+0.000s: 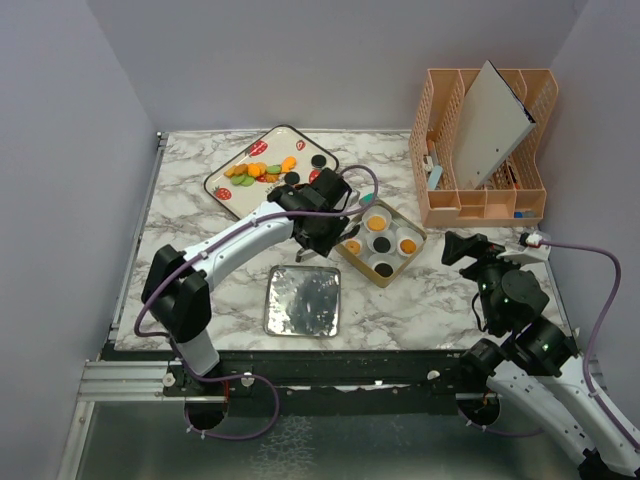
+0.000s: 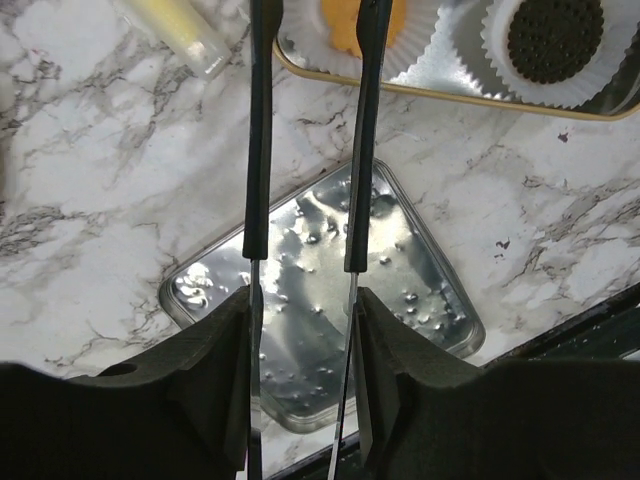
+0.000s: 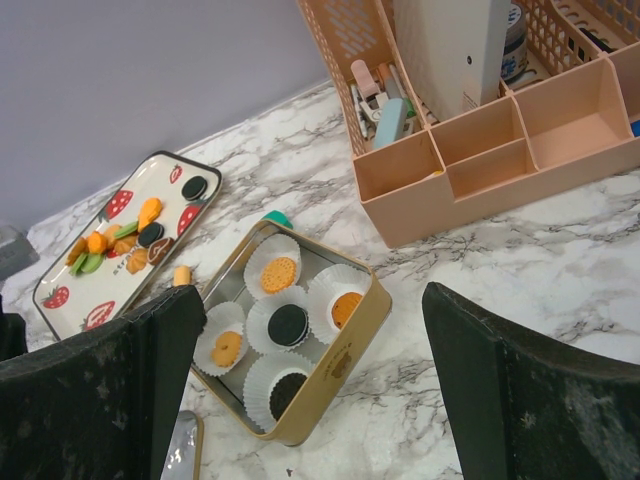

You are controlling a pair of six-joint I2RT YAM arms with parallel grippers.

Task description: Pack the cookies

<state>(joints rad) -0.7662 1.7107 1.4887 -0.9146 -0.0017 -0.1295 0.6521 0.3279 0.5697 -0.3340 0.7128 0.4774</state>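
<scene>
Left hand (image 2: 315,20) beside tin (image 1: 386,281), cookies (image 1: 255,172) on tray (image 1: 283,129)

L arm (image 1: 245,232) by tin's (image 1: 400,268) left side, organizer (image 1: 480,205) behind, marble (image 1: 430,300) right open

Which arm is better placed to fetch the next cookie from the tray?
Left, probably. The left gripper is closing by the tin, beside the tray of cookies; right gripper sits beyond the tin, farther away.
</scene>
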